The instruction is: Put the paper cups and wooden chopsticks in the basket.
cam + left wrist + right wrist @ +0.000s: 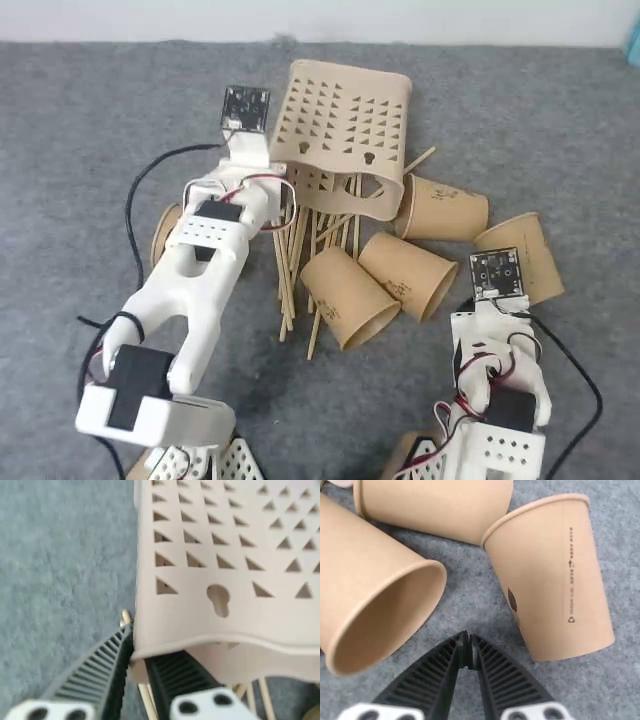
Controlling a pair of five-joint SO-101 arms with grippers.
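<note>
fingers (112,672) of the left gripper (137,652) are pinched onto the rim of the basket (225,555) at its left corner: one ribbed finger is outside the wall and the other is tucked under it. fingers (445,667) of the right gripper (469,652) are pressed together tip to tip with nothing between them, over the grey table (485,580) between two cups.

we see the basket tipped on its side near the far edge of the table, about midway along it. one perforated wall faces up and the mouth faces the near edge.

we count five paper cups, all off their bases. the far cup (445,208) lies just beside the right side of the basket's mouth. the right-hand cup (525,258) lies toward the table's right edge, close to the right wrist. the middle cup (408,273) has its open mouth turned toward the right gripper. the near cup (345,297) touches the middle cup on its left side. the half-hidden cup (165,232) sits on the left, partly behind the left arm.

the wooden chopsticks (295,255) lie in a loose bundle — running from under the basket's mouth toward the near edge, just left of the near cup. one stray stick (420,160) pokes out at the basket's right side.
</note>
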